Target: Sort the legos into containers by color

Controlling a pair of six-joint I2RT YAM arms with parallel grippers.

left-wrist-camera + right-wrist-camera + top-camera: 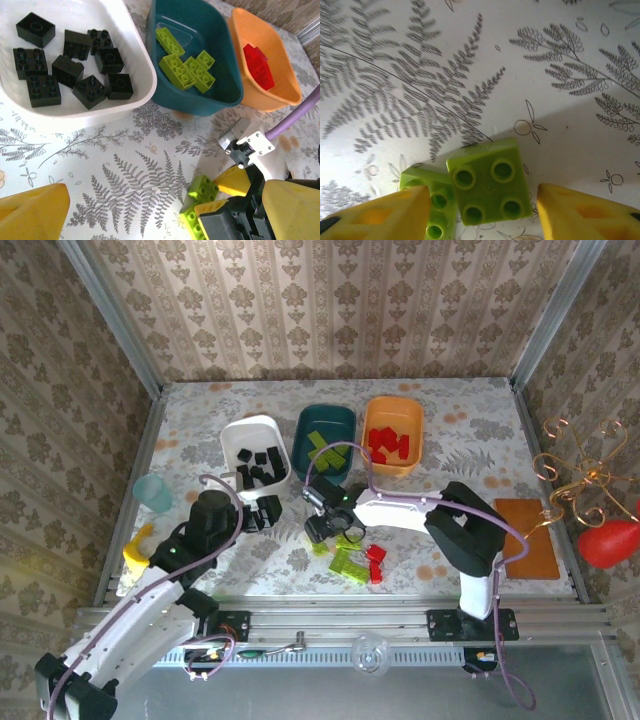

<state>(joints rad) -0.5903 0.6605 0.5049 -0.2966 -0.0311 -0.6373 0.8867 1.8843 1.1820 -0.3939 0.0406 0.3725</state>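
From above, the left arm reaches in from the near left, with the left gripper (263, 512) just near of the white tray (228, 440). The right arm folds leftward, its right gripper (325, 530) low over loose lime bricks (347, 566) on the table (450, 440).

Left wrist: the fingers (30, 212) are spread wide and empty, and black bricks (75, 65) lie in the white tray beyond.

Right wrist: the fingers (590, 212) are partly parted astride a square lime brick (487, 182), the right one clear of it.

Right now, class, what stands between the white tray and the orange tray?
The dark teal tray, holding lime-green bricks, stands between the white tray and the orange tray, as the top external view shows.
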